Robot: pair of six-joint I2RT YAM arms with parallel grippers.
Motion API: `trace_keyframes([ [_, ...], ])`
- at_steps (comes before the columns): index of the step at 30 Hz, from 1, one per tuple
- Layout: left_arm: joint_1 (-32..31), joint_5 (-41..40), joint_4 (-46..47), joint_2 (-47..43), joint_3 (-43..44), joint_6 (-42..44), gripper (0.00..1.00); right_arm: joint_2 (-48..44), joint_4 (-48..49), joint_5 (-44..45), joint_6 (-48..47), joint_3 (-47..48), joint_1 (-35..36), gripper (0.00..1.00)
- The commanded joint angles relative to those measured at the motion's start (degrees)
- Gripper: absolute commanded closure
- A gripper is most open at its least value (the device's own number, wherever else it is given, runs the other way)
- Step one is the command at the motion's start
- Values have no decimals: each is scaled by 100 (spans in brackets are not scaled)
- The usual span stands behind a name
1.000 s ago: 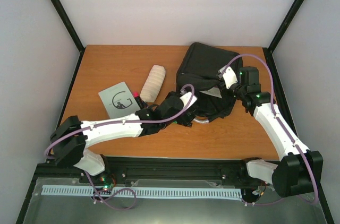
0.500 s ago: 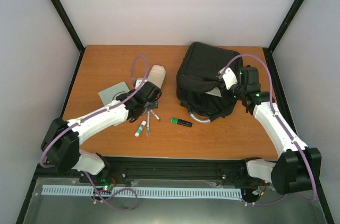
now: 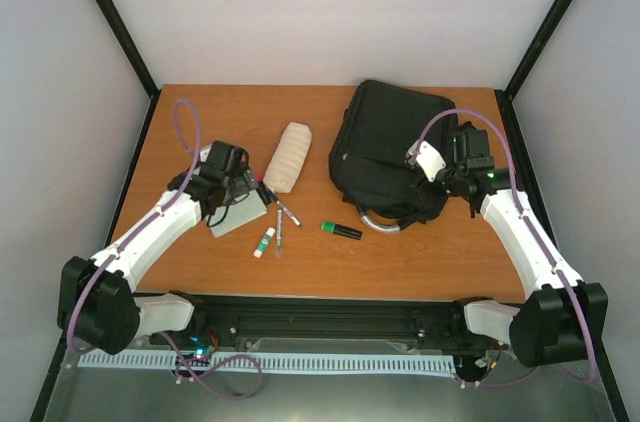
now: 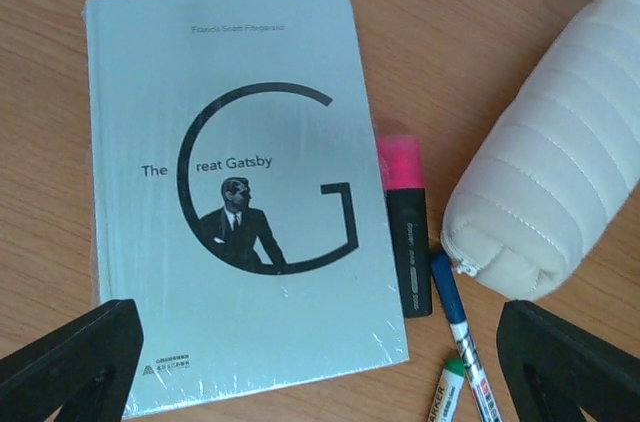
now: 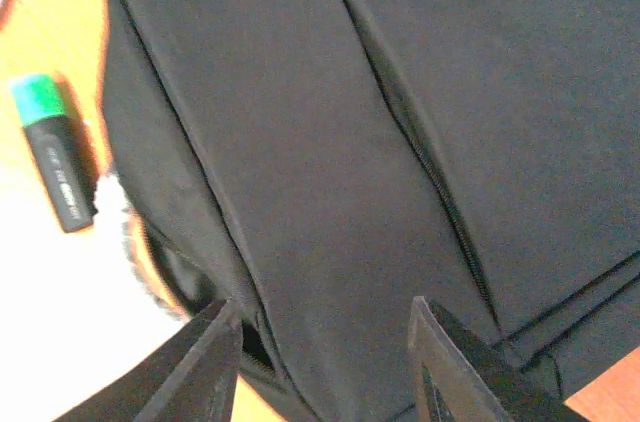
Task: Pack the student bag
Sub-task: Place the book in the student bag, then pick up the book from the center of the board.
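The student bag [image 3: 385, 142], black and soft, lies flat at the back right with its grey handle [image 3: 380, 225] toward the front. My right gripper [image 3: 432, 182] hovers over the bag's right side. In the right wrist view its fingers [image 5: 205, 362] stand apart above the bag's fabric [image 5: 330, 142], pinching nothing. My left gripper [image 3: 240, 187] hangs wide open above a pale grey book [image 4: 230, 192], whose cover shows in the left wrist view between its spread fingertips [image 4: 70, 362].
A white quilted pencil case [image 3: 287, 156] lies beside the book. A pink highlighter [image 4: 405, 232], a blue-capped marker [image 4: 455, 322] and a green-capped marker [image 4: 445, 397] lie by the book's right edge. A green-capped highlighter [image 3: 341, 230] sits in front of the bag.
My left arm has swung left from the bag to above the book. My right gripper's jaws have parted from the bag's fabric, and the raised bag has settled flat.
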Motion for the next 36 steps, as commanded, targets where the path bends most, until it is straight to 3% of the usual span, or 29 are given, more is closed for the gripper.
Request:
trace_keyframes([
  [1,622,860,193,128,161,2,0,-364,-713,-911,-342,415,-24,48],
  [7,1584,1987,436,492,-17,60,0,-230,-530,-1674,13,640,260,43],
  [11,2018,2421,763,389,-381,180,0,500,-431,-1541,460,1176,1129,44],
  [17,2285,1961,819,371,-715,-193,0,1804,-106,-1552,1533,2257,2124,48],
  [24,2283,1828,1144,174,-1098,-227,0,3639,-228,-992,1851,3943,3208,52],
  [28,2280,2197,1071,25,-1305,-353,0,4883,-406,-1022,2257,5094,3467,52],
  [32,2283,1774,758,-444,-1579,-335,0,5893,-492,-1118,2804,6096,3532,53],
  [36,2282,1926,851,-759,-1807,-343,0,6856,-796,-1162,3080,7308,3602,56],
])
